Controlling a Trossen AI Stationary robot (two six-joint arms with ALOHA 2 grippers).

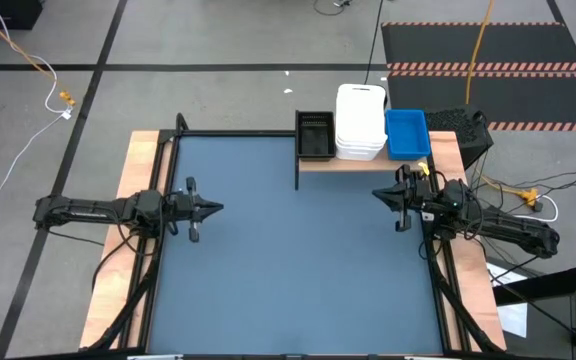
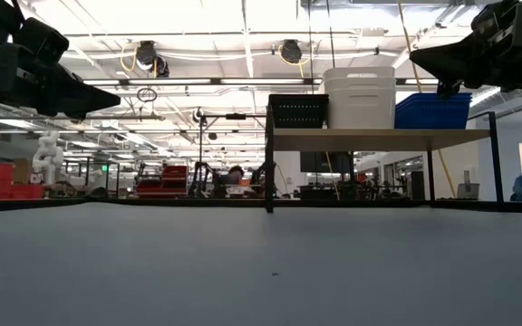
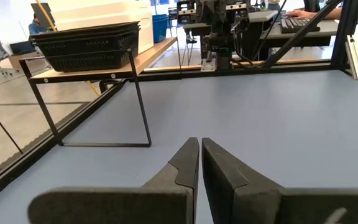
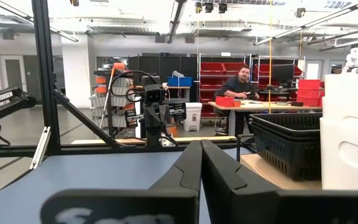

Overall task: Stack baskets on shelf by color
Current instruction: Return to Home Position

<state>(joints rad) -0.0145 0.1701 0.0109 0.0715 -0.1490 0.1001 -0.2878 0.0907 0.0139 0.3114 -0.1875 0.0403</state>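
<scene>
Left fingers (image 1: 210, 208): pressed together, empty | right fingers (image 1: 382, 194): likewise, just beside shelf (image 1: 363, 163) | baskets (image 1: 360, 122): colour-sorted on shelf, beyond right fingers | risk: right arm swing clips shelf, toppling stacks.

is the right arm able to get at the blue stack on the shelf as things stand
Probably yes: the blue stack sits at the shelf's end nearest the right arm, with nothing between them.

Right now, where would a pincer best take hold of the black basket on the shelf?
Likely the black basket's table-facing rim, from above: it sits upright, open-topped, at the shelf's end, with the white stack close alongside.
</scene>
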